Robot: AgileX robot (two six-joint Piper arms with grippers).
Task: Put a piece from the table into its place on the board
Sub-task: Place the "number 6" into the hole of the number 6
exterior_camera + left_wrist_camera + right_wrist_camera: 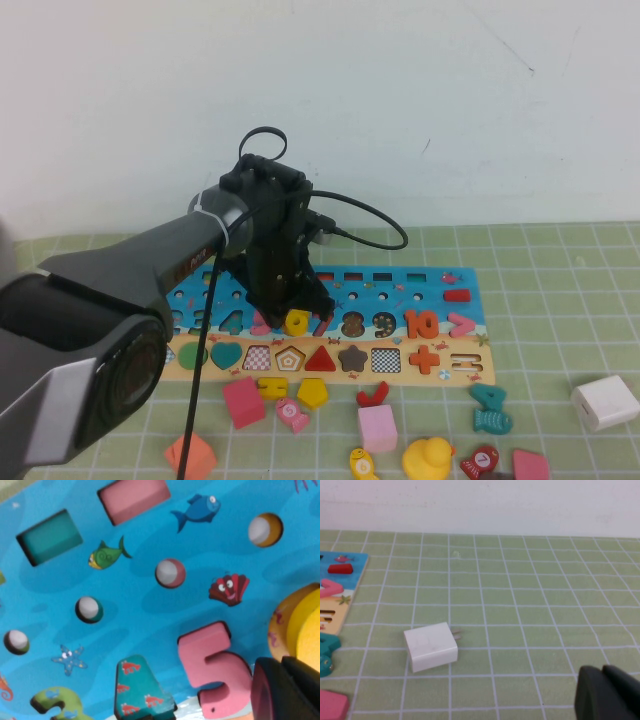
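Left hand (290, 305), closed on nothing, hovers over the board (440, 290) between 5 and 7.

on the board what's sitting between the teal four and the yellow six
The pink 5 sits between the teal 4 and the yellow 6 on the board; the left wrist view shows it.

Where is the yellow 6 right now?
In the high view the yellow 6 sits in the board's number row, between the pink 5 and the 7, right under the left gripper, left of the table's middle.
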